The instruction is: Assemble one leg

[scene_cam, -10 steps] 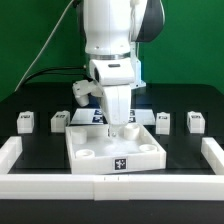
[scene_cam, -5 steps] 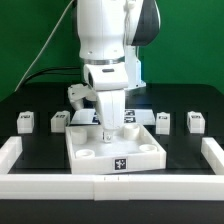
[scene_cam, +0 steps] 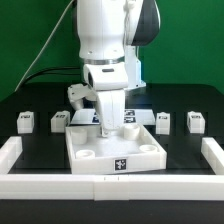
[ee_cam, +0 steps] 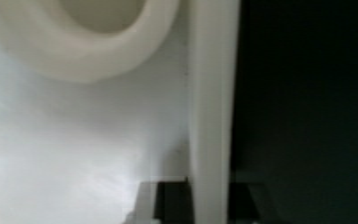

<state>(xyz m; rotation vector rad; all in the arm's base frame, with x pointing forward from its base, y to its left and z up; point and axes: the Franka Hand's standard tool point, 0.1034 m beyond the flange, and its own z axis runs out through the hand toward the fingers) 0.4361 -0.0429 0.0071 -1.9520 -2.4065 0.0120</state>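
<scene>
Four white pegs are standing in a row across the middle of the black table (scene_cam: pixel 185 142). One leg (scene_cam: pixel 25 122) is sitting near the exterior view's left edge of the worktop and a second leg (scene_cam: pixel 60 121) is just beside the panel (scene_cam: pixel 125 148). A third leg (scene_cam: pixel 163 122) is flanking the panel on the other side, and a fourth leg (scene_cam: pixel 195 121) is sitting near the right edge. All four are resting on the table, apart from the gripper (scene_cam: pixel 108 127).

The gripper is pointing straight down over the rear part of the panel. Its tips are at or just above the surface, and the jaws are nearly shut, though I cannot tell whether they are still moving.

A white rail (scene_cam: pixel 12 152) is bordering the worktop's left, right and front edges.

Only the exterior view is showing the legs, the arm and the tags: one on each leg and one tag (scene_cam: pixel 119 164) on the panel's front face, their patterns too small to read.

The wrist view is blurred and is showing a round hole (ee_cam: pixel 101 25) in the white panel, a straight raised edge and black table beyond. The dark patches at that edge are the gripper's finger pads.
</scene>
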